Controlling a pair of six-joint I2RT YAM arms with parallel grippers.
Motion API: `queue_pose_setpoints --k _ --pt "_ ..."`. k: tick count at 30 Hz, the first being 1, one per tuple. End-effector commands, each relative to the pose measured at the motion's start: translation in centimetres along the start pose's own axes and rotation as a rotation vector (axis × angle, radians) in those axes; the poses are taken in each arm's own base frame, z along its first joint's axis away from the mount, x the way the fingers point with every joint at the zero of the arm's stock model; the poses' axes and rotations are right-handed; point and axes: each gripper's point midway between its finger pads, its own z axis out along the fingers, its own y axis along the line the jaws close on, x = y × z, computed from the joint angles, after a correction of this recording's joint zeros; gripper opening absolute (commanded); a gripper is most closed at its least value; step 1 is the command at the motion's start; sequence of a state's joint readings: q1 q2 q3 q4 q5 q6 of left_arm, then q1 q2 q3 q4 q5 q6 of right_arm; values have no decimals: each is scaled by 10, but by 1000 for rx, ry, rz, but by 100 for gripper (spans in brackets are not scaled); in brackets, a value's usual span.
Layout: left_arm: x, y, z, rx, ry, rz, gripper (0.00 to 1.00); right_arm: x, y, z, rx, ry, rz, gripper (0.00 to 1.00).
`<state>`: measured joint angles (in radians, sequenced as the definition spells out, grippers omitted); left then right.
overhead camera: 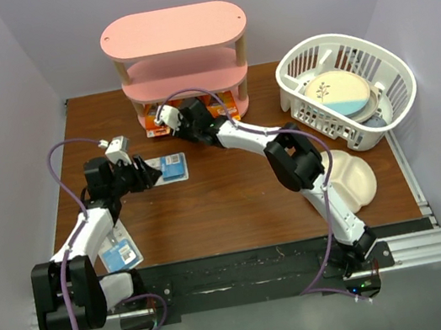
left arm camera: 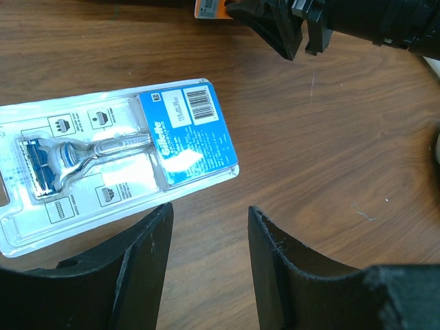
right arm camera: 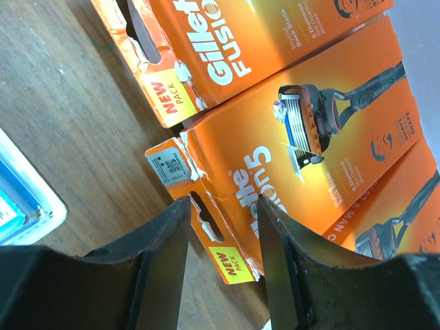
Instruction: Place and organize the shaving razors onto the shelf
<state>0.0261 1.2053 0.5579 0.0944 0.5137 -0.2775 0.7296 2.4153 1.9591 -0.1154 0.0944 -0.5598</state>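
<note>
orange razor packs [right arm camera: 309, 137] at pink shelf [overhead camera: 173, 30] foot

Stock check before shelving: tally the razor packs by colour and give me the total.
Orange packs: 3
Blue-and-white packs: 2
Total: 5

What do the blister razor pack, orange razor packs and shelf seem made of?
Blister razor pack: clear glossy plastic over printed card; glare and see-through razor.
Orange razor packs: printed cardboard, semi-gloss; torn, creased edge.
Shelf: matte pink painted boards, probably wood; pale wooden-looking posts.
</note>
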Motion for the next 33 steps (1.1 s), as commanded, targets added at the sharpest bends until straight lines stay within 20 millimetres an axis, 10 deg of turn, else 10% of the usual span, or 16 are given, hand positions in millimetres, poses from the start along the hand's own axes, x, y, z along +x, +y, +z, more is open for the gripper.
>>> queue_pose_setpoints --k 1,33 --pt "-7 -4 -3 20 -26 15 52 21 26 7 -49 78 3 47" --pt "-8 -5 -1 26 -38 -6 52 57 9 1 17 172 -4 38"
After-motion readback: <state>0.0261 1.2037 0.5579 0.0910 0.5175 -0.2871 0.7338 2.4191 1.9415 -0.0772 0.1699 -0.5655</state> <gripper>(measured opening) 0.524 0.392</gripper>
